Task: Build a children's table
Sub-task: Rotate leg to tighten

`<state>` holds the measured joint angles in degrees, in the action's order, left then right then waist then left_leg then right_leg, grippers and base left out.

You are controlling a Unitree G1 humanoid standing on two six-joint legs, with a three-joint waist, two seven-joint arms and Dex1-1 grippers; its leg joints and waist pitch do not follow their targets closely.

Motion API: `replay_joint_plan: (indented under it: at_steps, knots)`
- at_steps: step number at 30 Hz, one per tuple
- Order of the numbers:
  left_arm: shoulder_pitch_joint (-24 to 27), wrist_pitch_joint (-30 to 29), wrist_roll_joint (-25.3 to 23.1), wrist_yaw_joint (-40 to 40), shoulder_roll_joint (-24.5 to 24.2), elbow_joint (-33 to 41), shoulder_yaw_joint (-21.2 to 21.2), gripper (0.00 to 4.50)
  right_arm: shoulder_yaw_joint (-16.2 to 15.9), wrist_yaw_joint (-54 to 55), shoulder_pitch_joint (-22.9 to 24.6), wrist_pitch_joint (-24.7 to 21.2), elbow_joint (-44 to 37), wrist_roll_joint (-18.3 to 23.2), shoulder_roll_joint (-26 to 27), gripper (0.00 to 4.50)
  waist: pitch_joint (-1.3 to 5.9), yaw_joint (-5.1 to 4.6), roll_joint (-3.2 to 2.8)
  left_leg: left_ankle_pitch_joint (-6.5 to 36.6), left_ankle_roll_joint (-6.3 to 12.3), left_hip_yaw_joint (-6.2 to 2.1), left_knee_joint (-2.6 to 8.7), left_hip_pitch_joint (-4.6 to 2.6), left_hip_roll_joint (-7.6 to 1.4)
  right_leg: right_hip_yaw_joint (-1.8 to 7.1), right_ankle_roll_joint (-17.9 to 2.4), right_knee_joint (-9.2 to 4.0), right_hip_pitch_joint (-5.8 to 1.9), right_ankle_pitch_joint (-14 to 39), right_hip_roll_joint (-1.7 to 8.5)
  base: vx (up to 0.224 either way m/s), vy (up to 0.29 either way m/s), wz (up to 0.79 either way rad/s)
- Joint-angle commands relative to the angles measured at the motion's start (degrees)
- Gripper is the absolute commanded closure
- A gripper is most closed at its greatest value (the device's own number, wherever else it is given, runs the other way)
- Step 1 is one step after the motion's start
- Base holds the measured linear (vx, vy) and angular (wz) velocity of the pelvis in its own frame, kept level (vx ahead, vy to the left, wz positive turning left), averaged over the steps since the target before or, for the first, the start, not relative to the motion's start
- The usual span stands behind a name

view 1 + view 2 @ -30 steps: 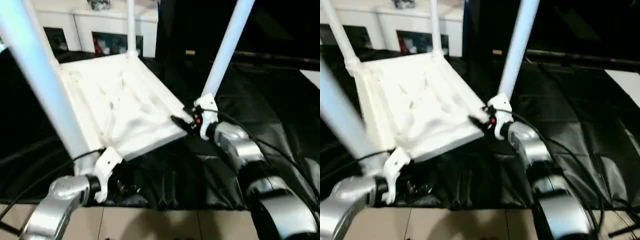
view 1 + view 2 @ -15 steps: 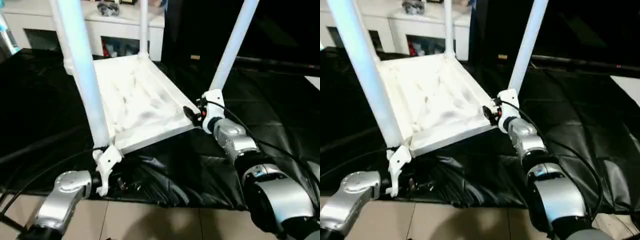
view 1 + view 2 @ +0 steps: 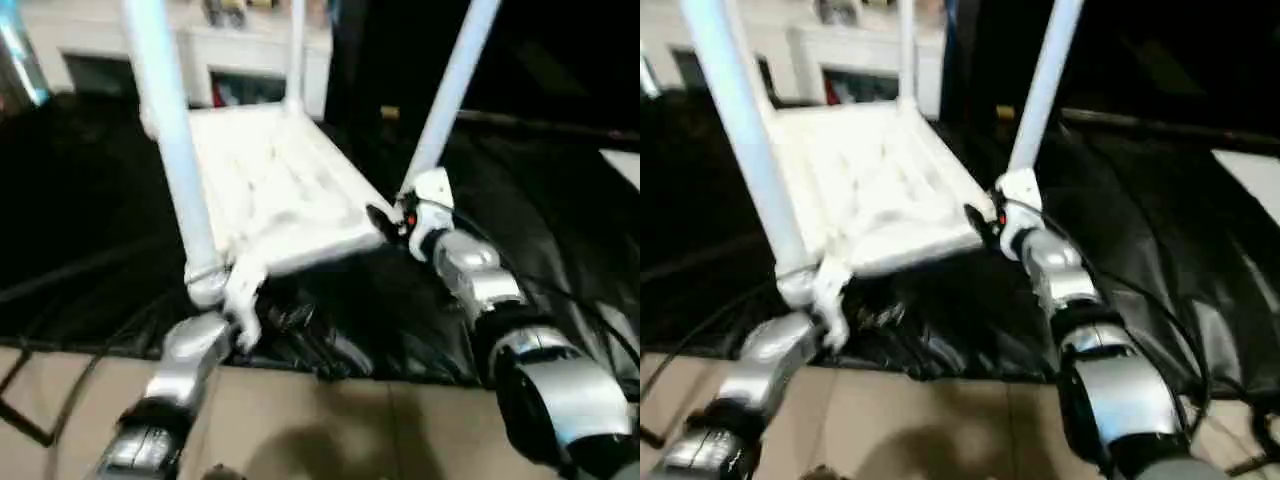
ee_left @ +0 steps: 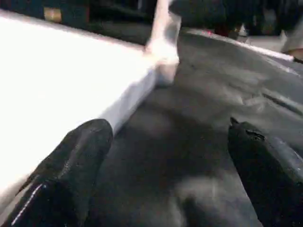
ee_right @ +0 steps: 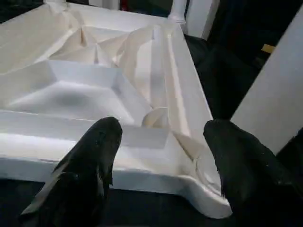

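**Left end effector off the near leg, down at the tabletop's edge**

The tabletop (image 3: 270,190) lies ribbed side up on the black-covered worktop (image 3: 540,200), tilted, with legs standing in its corner sockets. A second ago my left end effector (image 4: 165,156) sat at the foot of the near left leg (image 3: 170,150). Now it has swung in beside the tabletop's near edge, jaws spread wide and holding nothing; black sheet lies between the fingers. My right end effector (image 5: 161,161) stays at the near right corner by the right leg (image 3: 445,100), jaws apart, straddling the corner without a clear grip. I judge the legs are in, and turning the table upright comes next.
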<state>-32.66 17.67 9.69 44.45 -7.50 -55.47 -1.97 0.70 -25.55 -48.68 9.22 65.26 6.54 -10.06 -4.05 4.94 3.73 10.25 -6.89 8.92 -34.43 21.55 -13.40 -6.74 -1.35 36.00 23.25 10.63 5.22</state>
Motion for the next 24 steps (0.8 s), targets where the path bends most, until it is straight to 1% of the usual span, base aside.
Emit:
replay_joint_plan:
  at_steps: [1, 2, 3, 4, 5, 6, 7, 8, 9, 10, 11, 12, 13, 14, 15, 16, 17, 18, 19, 20, 21, 22, 23, 24]
  knots:
    - [-3.06, 1.53, -4.44, -6.07, 1.27, -4.85, -1.26, 0.05, 0.78, -0.72, 1.25, 0.59, -2.03, -0.10, -1.16, 1.25, 3.66, -0.59, -0.87, 23.20, -0.96, 0.28, 4.09, -1.71, 0.36, 1.71, -2.77, -7.93, -1.86, 35.33, 3.29, 0.000, 0.000, 0.00]
    - [-3.61, 1.26, -5.21, -7.24, 1.32, -5.56, -1.67, 0.05, 0.82, -0.73, 1.40, 0.60, -2.17, -0.09, -1.20, 1.25, 3.72, -0.50, -1.17, 23.77, -1.06, 0.13, 4.04, -1.99, 0.28, 1.44, -2.11, -8.18, -1.92, 36.19, 3.49, 0.000, 0.000, 0.00]
    - [-5.86, 0.26, -8.44, -13.38, 2.51, -10.19, -3.40, 0.05, 1.03, -1.00, 2.21, 0.49, -3.20, 0.25, -1.25, 1.25, 3.74, -0.76, -1.47, 24.45, -0.96, -0.10, 4.36, -1.83, 0.17, 0.91, -1.19, -8.51, -2.41, 36.16, 3.43, 0.000, 0.000, 0.00]
    - [-6.61, 1.13, -10.03, -15.08, 2.86, -12.01, -4.52, 0.05, 1.14, -0.96, 2.79, 0.39, -4.06, 0.38, -1.22, 1.25, 3.87, -0.72, -1.56, 24.46, -0.83, -0.32, 4.66, -1.67, 0.17, 0.54, -0.01, -9.01, -2.85, 35.29, 3.40, 0.000, 0.000, 0.00]
    - [-7.00, 1.93, -11.05, -16.08, 3.01, -13.14, -5.26, 0.05, 1.18, -0.88, 3.21, 0.39, -4.60, 0.42, -1.15, 1.25, 3.86, -0.86, -1.76, 24.68, -0.47, -0.50, 4.97, -1.45, -0.03, 0.08, -0.23, -9.16, -3.38, 33.80, 3.47, -0.020, 0.059, -0.19]
    - [-7.44, 1.36, -11.28, -16.29, 3.06, -14.08, -5.45, 0.05, 1.15, -1.00, 3.90, 0.39, -5.59, 0.51, -1.07, 1.25, 3.88, -0.82, -2.29, 25.15, -0.30, -0.56, 5.03, -1.62, -0.16, -0.20, -0.64, -9.16, -3.57, 32.87, 3.56, -0.020, 0.073, -0.18]
    - [-8.02, 1.10, -11.51, -16.94, 3.06, -15.49, -5.42, 0.05, 1.09, -1.21, 4.91, 0.46, -6.89, 0.66, -0.90, 1.25, 3.72, -1.09, -2.72, 27.32, 0.42, -0.63, 5.12, -2.16, -0.43, -0.87, -1.45, -9.66, -3.51, 31.34, 3.61, -0.020, 0.073, -0.18]
    - [-8.39, 0.77, -11.14, -17.30, 3.14, -16.30, -4.89, 0.05, 1.25, -1.26, 5.53, 0.21, -7.83, 0.96, -0.84, 1.25, 3.58, -1.37, -2.67, 28.68, 0.73, -0.70, 5.24, -2.18, -0.53, -1.42, -1.37, -9.84, -3.71, 30.98, 3.44, -0.014, 0.072, -0.18]
    - [-8.98, 0.10, -10.94, -18.41, 3.20, -17.53, -4.37, 0.05, 1.54, -1.41, 6.32, -0.11, -9.20, 1.41, -0.77, 1.25, 3.66, -1.63, -3.29, 30.45, 0.96, -0.95, 5.55, -1.88, -0.71, -1.86, -1.09, -9.58, -4.53, 29.65, 3.42, -0.012, 0.059, -0.17]
    - [-9.18, -0.11, -10.99, -18.87, 3.19, -17.91, -4.29, 0.05, 1.63, -1.53, 6.59, -0.24, -9.71, 1.58, -0.76, 1.25, 3.75, -1.86, -3.25, 31.40, 1.34, -0.95, 5.64, -2.23, -0.86, -1.84, -1.20, -9.52, -4.48, 28.62, 3.49, -0.012, 0.059, -0.17]
    - [-9.44, -0.40, -11.05, -19.48, 3.19, -18.40, -4.18, 0.05, 1.76, -1.69, 6.95, -0.42, -10.40, 1.80, -0.74, 1.25, 3.78, -2.06, -3.25, 31.56, 1.43, -0.93, 5.59, -2.41, -0.81, -1.88, -1.45, -9.66, -4.40, 28.51, 3.59, 0.000, 0.000, 0.00]
    - [-9.50, -0.03, -11.30, -19.62, 3.25, -19.01, -3.81, 0.05, 1.80, -2.13, 7.91, -0.92, -12.19, 2.08, -0.70, 1.25, 3.63, -2.18, -3.88, 31.85, 1.48, -0.92, 5.43, -2.62, -0.73, -2.15, -1.79, -10.03, -4.32, 28.88, 3.87, 0.000, 0.000, 0.00]
    - [-9.23, 0.54, -11.57, -20.02, 3.37, -19.86, -3.09, 0.05, 1.58, -2.61, 9.73, -1.65, -15.05, 2.20, -0.60, 1.25, 3.29, -2.27, -4.21, 32.82, 1.66, -0.76, 5.48, -2.83, -0.68, -2.53, -1.59, -10.58, -4.03, 29.42, 3.58, 0.000, 0.000, 0.00]
    - [-4.53, -5.14, -9.17, -16.42, 1.42, -1.11, -3.36, 0.05, 1.46, -2.74, 10.50, -1.80, -16.11, 2.19, -0.51, 1.25, 3.13, -2.56, -4.39, 37.55, 1.43, -1.04, 6.13, -3.03, -1.74, -4.34, -0.58, -9.83, -5.25, 28.64, 3.27, 0.000, 0.000, 0.00]
    - [-4.53, -5.14, -9.17, -16.42, 1.42, -1.11, -3.36, 0.05, 1.46, -2.74, 10.50, -1.80, -16.11, 2.19, -0.51, 1.25, 2.88, -2.43, -4.71, 40.99, 1.21, -1.44, 7.88, -1.51, -3.03, -4.36, -1.01, -7.28, -6.65, 25.59, 3.14, -0.053, -0.001, -0.16]
    - [3.61, -19.06, -4.81, -12.65, -2.18, 33.42, -4.63, 0.05, 1.38, -2.40, 12.02, -2.48, -18.68, 2.13, -0.53, 1.25, 3.71, 0.11, -6.63, 48.09, -1.32, -0.96, 11.07, 1.75, -4.75, -1.13, -4.22, 2.28, -8.90, 8.04, 2.49, -0.053, -0.001, -0.16]
    - [5.22, -22.58, -3.77, -12.03, -2.91, 41.39, -5.10, 0.05, 1.48, -2.15, 12.62, -3.10, -20.25, 2.20, -0.72, 1.25, 2.65, -1.43, -3.90, 45.64, -1.65, -0.18, 10.76, -1.84, -3.35, 1.99, -4.76, 0.86, -4.68, 13.28, 2.03, -0.003, -0.076, -0.04]
    - [5.22, -22.58, -3.77, -12.03, -2.91, 41.39, -5.10, 0.05, 1.48, -2.15, 12.62, -3.10, -20.25, 2.20, -0.72, 1.25, 3.23, -1.12, -1.92, 40.02, -2.61, -0.16, 6.37, -3.96, -0.78, 2.35, -3.49, -4.58, -2.36, 28.50, 3.83, 0.059, -0.146, 0.12]
    - [5.45, -23.86, -3.07, -12.58, -2.63, 43.15, -5.32, 0.05, 1.58, -2.30, 13.60, -4.10, -22.98, 2.58, -1.04, 1.25, 3.03, -0.59, -3.11, 31.89, -1.75, 0.79, 2.25, -5.63, 1.73, 1.71, -2.95, -8.30, 0.53, 41.58, 5.12, 0.059, -0.146, 0.12]
    - [5.28, -23.80, -2.97, -12.96, -2.40, 43.05, -5.39, 0.05, 1.57, -2.34, 14.00, -4.52, -24.25, 2.57, -1.30, 1.25, 2.92, 0.39, -2.41, 13.73, 3.00, 0.78, -0.61, -3.49, 2.19, 3.08, -0.85, -10.28, -1.06, 53.14, 7.33, 0.057, -0.120, 0.03]
    - [5.09, -23.36, -2.75, -13.23, -2.11, 43.00, -5.52, 0.05, 1.39, -2.79, 14.64, -4.89, -26.07, 2.50, -1.76, 1.25, 3.45, 1.04, -3.29, 9.67, 3.16, 0.51, 2.05, -1.28, 1.62, 3.43, -0.80, -8.47, -3.31, 46.61, 6.27, 0.086, -0.063, -0.09]
    - [5.08, -21.62, -0.71, -12.77, -1.37, 43.62, -5.65, 0.05, 1.32, -3.50, 15.84, -5.88, -28.84, 2.81, -2.44, 1.25, 4.25, 1.08, -3.12, 5.94, 3.03, 0.76, 3.49, -0.48, 1.14, 2.90, -0.95, -6.73, -3.34, 32.95, 3.78, 0.086, -0.063, -0.09]
    - [5.12, -21.42, -0.21, -12.65, -1.23, 43.83, -5.66, 0.05, 1.34, -3.58, 16.05, -6.06, -29.27, 2.88, -2.55, 1.25, 4.48, 1.05, -3.41, 4.79, 3.07, 0.89, 3.52, -0.66, 1.05, 3.08, -1.89, -6.10, -3.15, 27.37, 3.18, 0.000, 0.000, 0.00]
    - [5.38, -21.36, 1.70, -12.32, -0.68, 44.82, -5.55, 0.05, 1.43, -3.77, 17.03, -7.09, -31.28, 3.20, -2.91, 1.25, 4.68, 0.90, -3.99, 5.18, 3.78, 1.24, 3.49, -1.00, 0.81, 3.43, -4.88, -5.57, -2.56, 20.80, 2.73, 0.000, 0.000, 0.00]
